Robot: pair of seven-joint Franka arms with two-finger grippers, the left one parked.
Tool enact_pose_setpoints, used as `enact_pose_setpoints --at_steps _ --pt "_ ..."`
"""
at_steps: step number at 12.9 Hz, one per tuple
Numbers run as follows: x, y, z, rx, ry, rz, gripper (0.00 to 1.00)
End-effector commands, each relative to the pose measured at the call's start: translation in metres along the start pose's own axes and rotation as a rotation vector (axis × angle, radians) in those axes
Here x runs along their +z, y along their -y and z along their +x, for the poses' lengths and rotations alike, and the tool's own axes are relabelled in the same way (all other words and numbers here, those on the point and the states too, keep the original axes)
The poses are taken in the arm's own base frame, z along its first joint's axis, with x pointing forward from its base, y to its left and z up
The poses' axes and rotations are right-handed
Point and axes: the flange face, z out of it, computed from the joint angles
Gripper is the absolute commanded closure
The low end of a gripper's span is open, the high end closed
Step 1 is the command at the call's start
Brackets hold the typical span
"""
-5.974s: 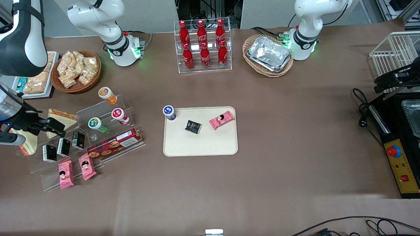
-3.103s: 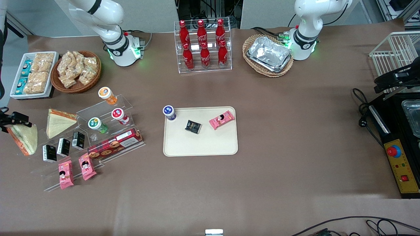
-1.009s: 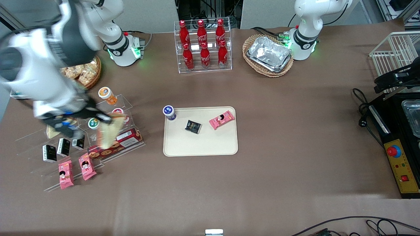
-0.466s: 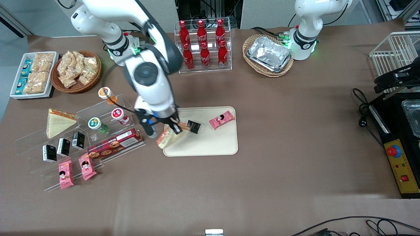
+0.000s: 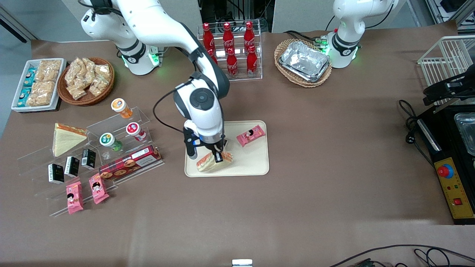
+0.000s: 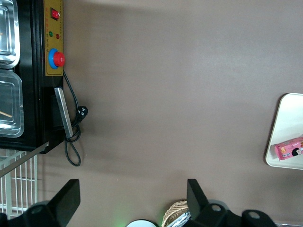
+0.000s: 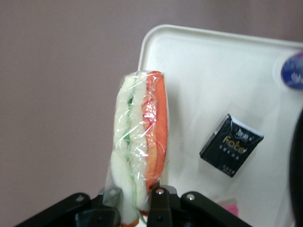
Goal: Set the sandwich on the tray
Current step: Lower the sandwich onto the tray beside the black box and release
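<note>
While the right arm's gripper (image 5: 219, 157) hangs low over the tray (image 5: 256, 165), its fingers are clamped on the sandwich (image 5: 209, 163), pinching the wrapped wedge across its flat bread faces so the layered edge faces out. Seen from the wrist cam, the sandwich (image 7: 139, 146) stands on end between the jaws in clear film, green and orange-red layers showing, w/ the tray (image 7: 189, 94) underneath and partly the brown table, i.e. it sits over the tray's corner nearest the front camera on the working arm's side, not its middle. Whether it touches the tray yet can't be told. That corner looks chosen because it's bare: a black packet (image 7: 231, 144) lies on the tray just beside the sandwich, a pink snack pack (image 5: 251, 135) sits farther from the front camera, and a blue-capped item (image 7: 292, 71) shows at the tray's edge. Gripping by the flat sides likely keeps the soft bread from folding and lets it tip down flat on release. Judged stage: approx. final, lowering and letting go remain. Risk: wedge overhanging the rim. A second, look-alike wedge (image 5: 66, 138) rests on the clear display steps (image 5: 122, 122) toward the working arm's end.
</note>
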Motion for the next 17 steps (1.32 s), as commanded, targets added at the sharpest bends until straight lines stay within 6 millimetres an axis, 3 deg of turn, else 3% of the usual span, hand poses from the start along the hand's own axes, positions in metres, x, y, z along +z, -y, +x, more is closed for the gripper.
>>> enact_pose_setpoints --at_steps 1,6,10,11,12,13,17 --pt "0.016 0.010 -0.012 0.178 0.004 0.053 1.00" --pt "0.058 0.010 -0.013 0.221 0.011 0.100 1.00" --pt "0.076 0.006 -0.017 0.198 0.023 0.119 1.00" --pt "0.079 0.003 -0.022 0.189 0.029 0.115 0.88" --pt "0.078 0.002 -0.023 0.188 0.031 0.115 0.32" --pt "0.080 0.002 -0.023 0.185 0.030 0.112 0.00" --pt "0.071 -0.001 -0.032 0.155 0.047 0.108 0.00"
